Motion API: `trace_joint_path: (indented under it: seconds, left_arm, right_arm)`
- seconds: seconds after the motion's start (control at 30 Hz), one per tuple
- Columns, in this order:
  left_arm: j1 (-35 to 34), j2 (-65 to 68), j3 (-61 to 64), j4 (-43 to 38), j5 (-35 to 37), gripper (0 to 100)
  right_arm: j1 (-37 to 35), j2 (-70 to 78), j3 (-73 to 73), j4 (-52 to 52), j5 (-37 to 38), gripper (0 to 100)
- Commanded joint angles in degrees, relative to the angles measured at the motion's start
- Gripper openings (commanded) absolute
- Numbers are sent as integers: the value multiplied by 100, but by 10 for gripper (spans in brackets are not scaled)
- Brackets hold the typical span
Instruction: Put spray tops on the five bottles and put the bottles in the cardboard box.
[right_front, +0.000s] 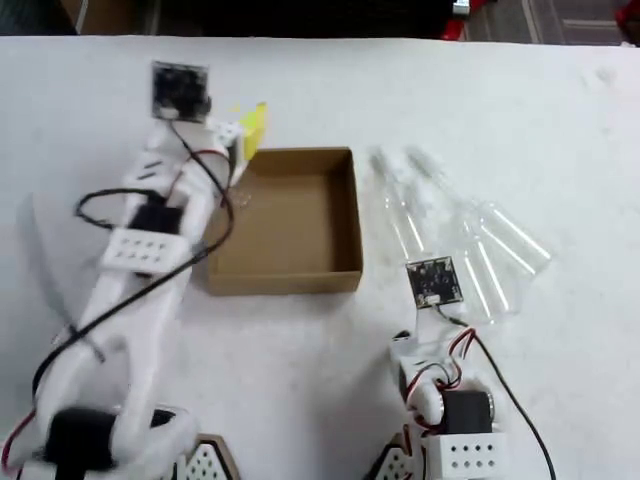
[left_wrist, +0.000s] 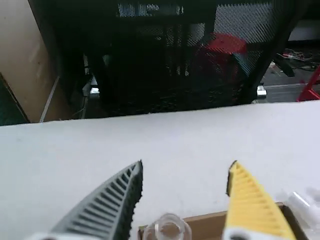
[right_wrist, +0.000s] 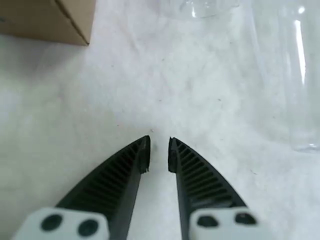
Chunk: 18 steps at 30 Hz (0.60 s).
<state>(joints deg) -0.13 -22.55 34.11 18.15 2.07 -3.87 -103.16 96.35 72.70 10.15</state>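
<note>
High view first: the white table (right_front: 320, 90) takes up nearly everything, with just a dark strip of room along the far edge. On the left side the left arm (right_front: 140, 250) stretches from the near edge up to the far left corner of the cardboard box (right_front: 285, 280), which sits open-topped around the middle of the table. Right of the box there's a bunch of clear bottles (right_front: 470, 240) lying on their sides close together, necks pointing away from the arms, none of them in the box as far as I can see. The right arm (right_front: 450, 400) sits at the near edge just below those bottles. In the left wrist view the room behind the table is a tan board (left_wrist: 20, 55), then a dark mesh panel (left_wrist: 165, 55) with something red (left_wrist: 220, 50) behind it. The left gripper (left_wrist: 185, 170) is spread wide, grey finger (left_wrist: 115, 205) and yellow finger (left_wrist: 252, 205) well apart, gripping nothing; a clear round bottle mouth (left_wrist: 170, 229) sits low between them at the box rim, can't tell if it touches either. In the right wrist view the right gripper (right_wrist: 159, 150) hangs over bare table, black fingers (right_wrist: 125, 175) almost together with only a slit, nothing in them.
</note>
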Motion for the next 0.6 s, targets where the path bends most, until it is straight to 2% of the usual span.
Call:
trace_joint_path:
  seconds: [0.0,0.07,0.27,0.43,0.57]
  left_arm:
    - [-400,-664,-1011,1644,-44,259]
    - [-655,-646,-1451,2251,-457,257]
    - [-1138,-110,-2268,3613,-2356,256]
    - [-1235,681,-2725,4738,-4088,256]
    - [-1209,1429,-3130,5521,-5081,256]
  right_arm:
    - [-31,-4,53,22,-18,45]
    - [-31,-4,53,22,-18,45]
    - [-22,-4,53,22,-18,45]
    - [-22,-4,53,22,-18,45]
    - [-4,-4,53,22,-18,45]
